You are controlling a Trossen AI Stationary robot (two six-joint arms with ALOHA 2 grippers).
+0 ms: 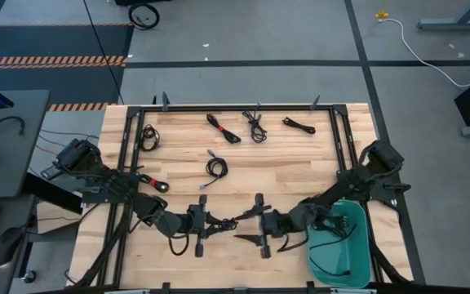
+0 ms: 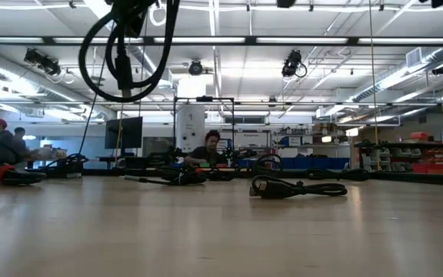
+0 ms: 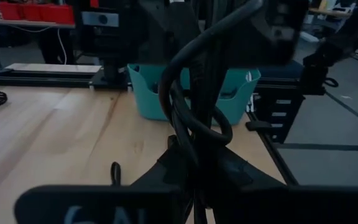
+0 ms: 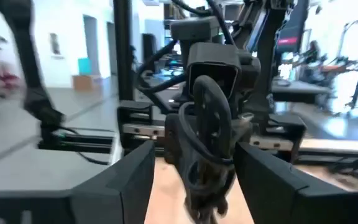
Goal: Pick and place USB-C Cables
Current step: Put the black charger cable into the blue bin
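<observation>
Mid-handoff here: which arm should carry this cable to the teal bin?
Right, most likely. The right hand meets the left hand at the table's front middle with the cable between them, and the teal bin sits directly beside the right arm, across the table from the left.

Two arms work over one bench [image 1: 300,163]. Six coiled cables [image 1: 216,167] lie loose on it, a seventh cable [image 1: 225,221] hangs between the hands, and one teal bin [image 1: 364,237] stands there.

A teal bin [image 1: 357,214] sits at the lower right of my wooden table [image 1: 300,155]. A white cord [image 1: 423,51] trails across the floor upper right. A person [image 2: 210,148] sits far behind, mid-frame.
</observation>
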